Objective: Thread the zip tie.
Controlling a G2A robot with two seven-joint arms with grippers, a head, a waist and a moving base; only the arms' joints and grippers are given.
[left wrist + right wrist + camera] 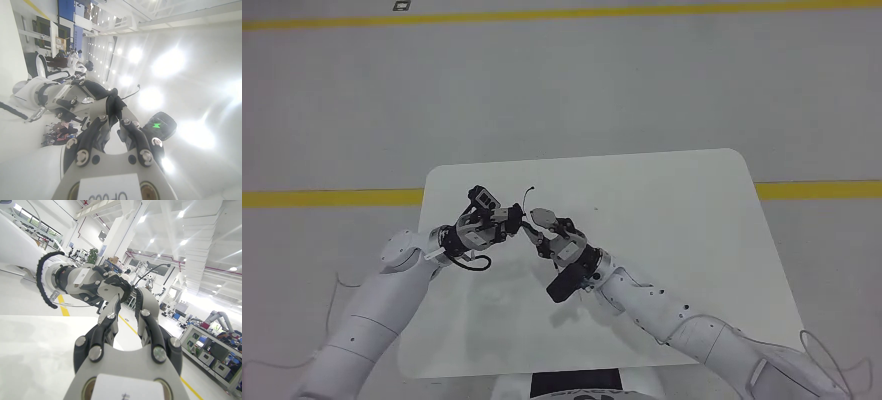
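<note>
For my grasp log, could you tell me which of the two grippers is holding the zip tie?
The left gripper: it is shut on the zip tie, while the right gripper stands open.

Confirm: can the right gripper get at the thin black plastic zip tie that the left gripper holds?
Probably yes. The right gripper is open right beside the left gripper, which is shut on the thin black plastic zip tie. The tie's free end curves up with nothing blocking it.
</note>
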